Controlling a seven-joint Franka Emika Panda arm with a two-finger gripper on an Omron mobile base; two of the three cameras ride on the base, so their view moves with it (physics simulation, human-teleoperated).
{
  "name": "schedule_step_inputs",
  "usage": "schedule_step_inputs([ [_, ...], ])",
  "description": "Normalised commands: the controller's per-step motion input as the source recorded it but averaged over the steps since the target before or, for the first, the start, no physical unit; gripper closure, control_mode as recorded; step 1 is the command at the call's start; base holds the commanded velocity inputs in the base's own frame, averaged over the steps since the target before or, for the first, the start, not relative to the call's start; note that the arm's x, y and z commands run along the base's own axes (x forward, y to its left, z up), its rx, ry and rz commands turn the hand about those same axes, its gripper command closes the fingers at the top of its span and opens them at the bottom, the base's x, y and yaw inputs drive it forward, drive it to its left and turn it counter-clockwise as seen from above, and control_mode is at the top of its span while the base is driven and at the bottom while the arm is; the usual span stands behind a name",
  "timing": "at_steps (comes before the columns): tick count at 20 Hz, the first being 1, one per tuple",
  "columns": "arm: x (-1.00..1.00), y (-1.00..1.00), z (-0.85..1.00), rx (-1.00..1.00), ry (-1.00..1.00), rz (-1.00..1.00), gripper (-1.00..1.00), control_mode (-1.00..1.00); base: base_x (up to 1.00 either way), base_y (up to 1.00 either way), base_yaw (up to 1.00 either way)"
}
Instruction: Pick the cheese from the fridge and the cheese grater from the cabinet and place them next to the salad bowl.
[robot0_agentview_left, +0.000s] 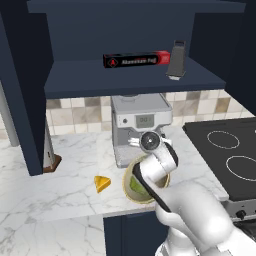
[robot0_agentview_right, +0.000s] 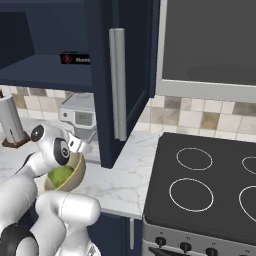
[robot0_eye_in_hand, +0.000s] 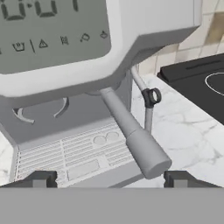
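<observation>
End effector (robot0_eye_in_hand: 109, 178) open and empty, its two dark tips spread wide at the foot of the hand view, aimed at the grey espresso machine (robot0_agentview_left: 139, 127) with its handle and drip grate. Small yellow-orange cheese wedge (robot0_agentview_left: 102, 183) lies on the white marble bench (robot0_agentview_left: 55, 192), just left of the round tan-yellow salad bowl with green lettuce ball (robot0_agentview_left: 136, 184), so the cheese half looks done. Small dark grey upright cheese grater (robot0_agentview_left: 176, 60) stands on the shelf of the open dark navy wall cabinet (robot0_agentview_left: 130, 80), at its right end, beside a long black-and-red box (robot0_agentview_left: 136, 60). Step in hand, as I judge it: fetching the grater. Next move calls for raising the arm well above the espresso machine to shelf height, clearing the shelf edge, then closing across the grater's narrow body without toppling it or nudging the box.
</observation>
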Motion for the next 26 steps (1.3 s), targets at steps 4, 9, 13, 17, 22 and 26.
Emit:
schedule_step_inputs([
  [4, -0.33, -0.2, 0.61, 0.18, 0.35, 0.0, -1.0, -1.0, 0.0, 0.0, 0.0],
  [9, -0.33, 0.0, 0.64, 0.05, 0.32, 0.0, -1.0, -1.0, 0.0, 0.0, 0.0],
  [13, -0.3, 0.01, 0.04, 0.0, 0.11, -0.01, -1.0, -1.0, 0.0, 0.0, 0.0],
  [17, -0.33, 0.0, -0.09, -0.01, 0.0, 0.04, -1.0, -1.0, 0.0, 0.0, 0.0],
  [22, -0.33, 0.0, -0.3, -0.01, 0.0, 0.19, -1.0, -1.0, 0.0, 0.0, 0.0],
  [26, -0.11, -0.01, -0.38, -0.02, 0.0, 0.24, -1.0, -1.0, 0.0, 0.0, 0.0],
])
